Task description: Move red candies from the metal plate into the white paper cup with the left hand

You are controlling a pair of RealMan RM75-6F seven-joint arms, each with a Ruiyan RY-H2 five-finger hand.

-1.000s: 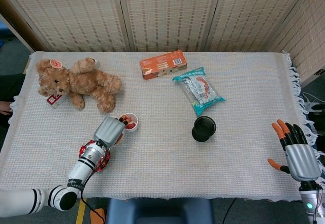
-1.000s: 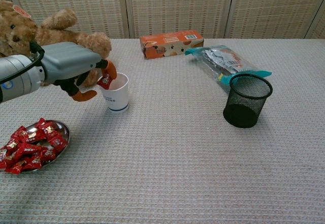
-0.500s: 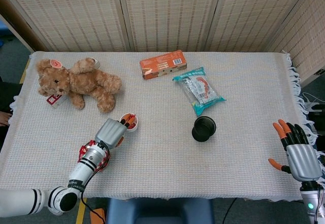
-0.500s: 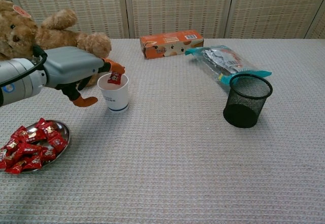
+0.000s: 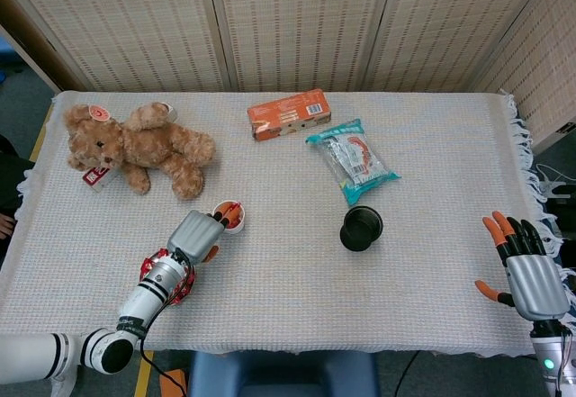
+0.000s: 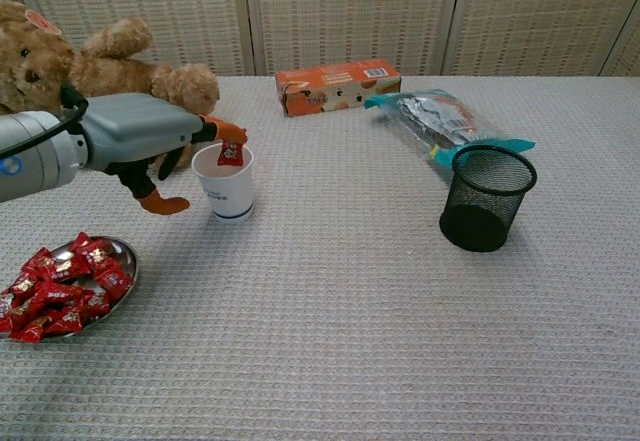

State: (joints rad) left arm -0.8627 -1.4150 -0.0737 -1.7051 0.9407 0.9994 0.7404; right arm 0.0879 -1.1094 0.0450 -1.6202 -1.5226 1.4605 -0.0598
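Left hand point(image 6: 140, 136): pinching a red candy point(image 6: 231, 153) over the white paper cup point(image 6: 226, 184), candy's long axis upright.
Metal plate point(image 6: 128, 258): near-left of cup, heaped with candies.
Right hand point(image 5: 529, 271): empty, fingers spread.

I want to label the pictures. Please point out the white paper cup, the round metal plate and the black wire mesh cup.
white paper cup point(image 6: 229, 191), chest view, front wall.
round metal plate point(image 6: 129, 258), chest view, bare right rim.
black wire mesh cup point(image 6: 485, 206), chest view, side wall.
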